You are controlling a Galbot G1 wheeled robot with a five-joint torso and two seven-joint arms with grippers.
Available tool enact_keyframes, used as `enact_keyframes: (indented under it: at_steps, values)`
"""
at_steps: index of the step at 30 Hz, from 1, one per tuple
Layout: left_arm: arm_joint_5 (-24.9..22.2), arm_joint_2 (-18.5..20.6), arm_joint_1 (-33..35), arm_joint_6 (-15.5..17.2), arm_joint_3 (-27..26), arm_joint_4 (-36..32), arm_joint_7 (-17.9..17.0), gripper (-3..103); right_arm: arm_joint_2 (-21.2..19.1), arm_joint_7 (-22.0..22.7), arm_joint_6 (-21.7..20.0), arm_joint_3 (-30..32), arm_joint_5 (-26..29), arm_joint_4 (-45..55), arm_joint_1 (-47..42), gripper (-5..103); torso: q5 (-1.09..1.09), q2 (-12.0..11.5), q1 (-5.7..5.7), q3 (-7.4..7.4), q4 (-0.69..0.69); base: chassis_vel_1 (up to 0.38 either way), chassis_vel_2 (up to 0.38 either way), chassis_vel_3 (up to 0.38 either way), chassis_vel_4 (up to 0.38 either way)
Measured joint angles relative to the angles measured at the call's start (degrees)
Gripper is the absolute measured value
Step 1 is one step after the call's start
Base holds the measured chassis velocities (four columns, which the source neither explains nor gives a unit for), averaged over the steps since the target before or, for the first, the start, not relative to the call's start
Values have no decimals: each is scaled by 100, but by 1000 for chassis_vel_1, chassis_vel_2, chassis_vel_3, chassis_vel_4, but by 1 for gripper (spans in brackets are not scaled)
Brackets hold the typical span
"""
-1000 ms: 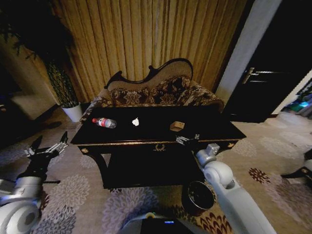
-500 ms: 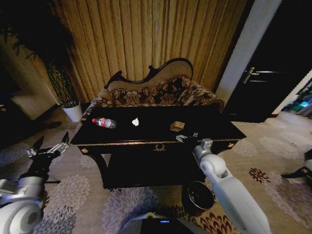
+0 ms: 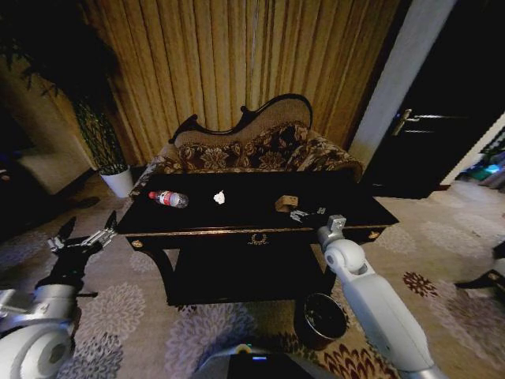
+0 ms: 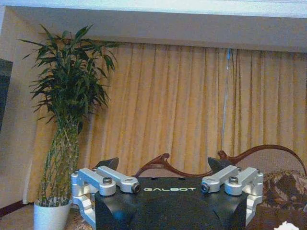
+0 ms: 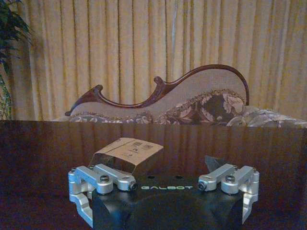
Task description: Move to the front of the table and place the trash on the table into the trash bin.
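On the black table (image 3: 355, 207) lie the trash items: a clear bottle (image 3: 170, 198) with a red cap at the left, a white paper wad (image 3: 219, 197) in the middle and a small tan box (image 3: 286, 204) to the right. My right gripper (image 3: 304, 214) is open, low over the table's front right part, just short of the box. In the right wrist view the tan box (image 5: 128, 152) lies close ahead, toward one finger, with my right gripper (image 5: 160, 167) open behind it. The dark trash bin (image 3: 321, 318) stands on the floor under my right arm. My left gripper (image 3: 82, 237) hangs open beside the table's left end.
A patterned sofa (image 3: 252, 150) stands behind the table, against tan curtains. A tall plant in a white pot (image 3: 120, 181) is at the back left. A dark door (image 3: 442, 118) is at the right. Patterned carpet (image 3: 134, 308) lies around the table.
My right gripper has moved forward over the table edge, closer to the tan box. The left arm has shifted slightly toward the table. The box has turned slightly; the other trash has not moved.
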Motion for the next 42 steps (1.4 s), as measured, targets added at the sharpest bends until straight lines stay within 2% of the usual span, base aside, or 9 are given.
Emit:
enact_keyframes:
  at_steps: [22,27,28,30,31,37,39,40,42]
  values:
    - [-11,43,-33,-4,0,-28,-1,100,113,-7,66,-155,-9,-198,179,99,0,0,0,0,0,0,0,0,0]
    - [-14,57,-39,1,16,-57,1,100,100,-15,88,-136,-5,-201,153,79,0,0,0,0,0,0,0,0,0]
    - [-14,57,-39,1,16,-57,1,100,100,-15,88,-136,-5,-201,153,79,0,0,0,0,0,0,0,0,0]
    - [-14,52,-39,2,21,-65,3,100,89,-18,135,-113,-6,-201,116,68,0,0,0,0,-1,0,0,0,0]
    - [-14,52,-39,2,21,-65,3,100,89,-18,135,-113,-6,-201,116,68,0,0,0,0,-1,0,0,0,0]
    - [-14,49,-30,3,14,-85,8,100,65,-26,172,-37,-5,-182,42,41,0,0,0,0,0,0,0,0,0]
    - [-14,49,-30,3,13,-88,9,100,61,-27,176,-24,-5,-175,32,41,0,0,0,0,0,0,0,0,0]
    - [-15,49,-29,4,12,-97,9,100,50,-28,180,1,-3,-161,14,30,0,0,0,0,0,0,0,0,0]
    - [-15,49,-28,4,11,-104,10,100,44,-29,186,15,0,-154,4,30,0,0,0,0,0,0,0,0,0]
